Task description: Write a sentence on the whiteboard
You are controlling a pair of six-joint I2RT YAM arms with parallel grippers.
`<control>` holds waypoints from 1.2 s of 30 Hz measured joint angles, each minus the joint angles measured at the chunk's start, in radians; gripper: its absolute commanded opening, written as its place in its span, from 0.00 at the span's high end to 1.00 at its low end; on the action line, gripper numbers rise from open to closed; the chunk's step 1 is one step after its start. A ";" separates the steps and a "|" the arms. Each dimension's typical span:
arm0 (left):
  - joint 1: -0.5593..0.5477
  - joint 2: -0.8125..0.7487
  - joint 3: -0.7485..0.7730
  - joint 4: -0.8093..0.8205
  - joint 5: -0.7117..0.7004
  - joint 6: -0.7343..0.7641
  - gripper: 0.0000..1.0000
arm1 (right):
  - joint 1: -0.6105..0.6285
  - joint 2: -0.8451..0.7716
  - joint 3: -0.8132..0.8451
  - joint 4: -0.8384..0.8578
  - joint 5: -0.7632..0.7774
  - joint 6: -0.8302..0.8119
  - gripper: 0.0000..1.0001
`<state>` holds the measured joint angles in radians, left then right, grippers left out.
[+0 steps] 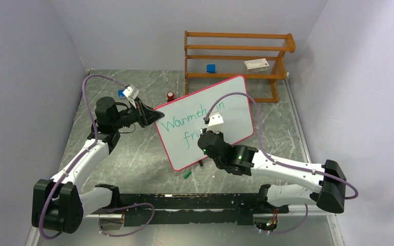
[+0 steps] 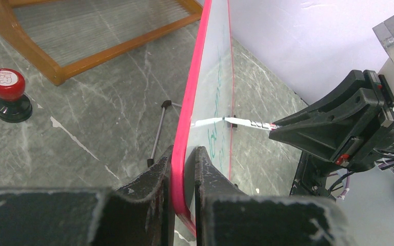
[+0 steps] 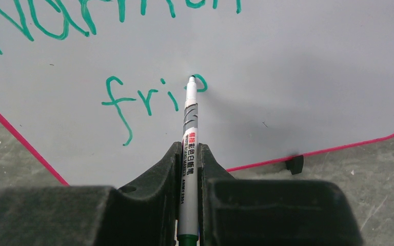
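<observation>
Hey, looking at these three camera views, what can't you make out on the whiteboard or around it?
- Top view: the right arm covers the middle of the writing on the whiteboard.
- Right wrist view: the top edge cuts off the upper line.
- Left wrist view: the board is seen nearly edge-on, so its writing is unreadable.
- Top view: the print on the white box on the rack is too small.

wooden rack close behind whiteboard, red stamp beside it
</observation>
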<state>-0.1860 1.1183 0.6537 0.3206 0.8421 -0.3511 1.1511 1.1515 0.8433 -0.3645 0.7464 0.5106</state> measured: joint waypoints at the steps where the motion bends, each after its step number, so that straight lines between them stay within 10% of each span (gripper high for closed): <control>1: 0.000 0.000 0.000 0.000 0.000 0.000 0.95 | 0.000 0.000 0.000 0.000 -0.005 0.000 1.00; 36: 0.000 0.001 0.000 0.000 0.000 0.000 0.95 | 0.002 0.000 -0.002 -0.090 -0.066 0.037 1.00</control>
<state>-0.1860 1.1194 0.6540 0.3206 0.8417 -0.3508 1.1530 1.1515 0.8410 -0.4541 0.6804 0.5480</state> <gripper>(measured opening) 0.168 0.141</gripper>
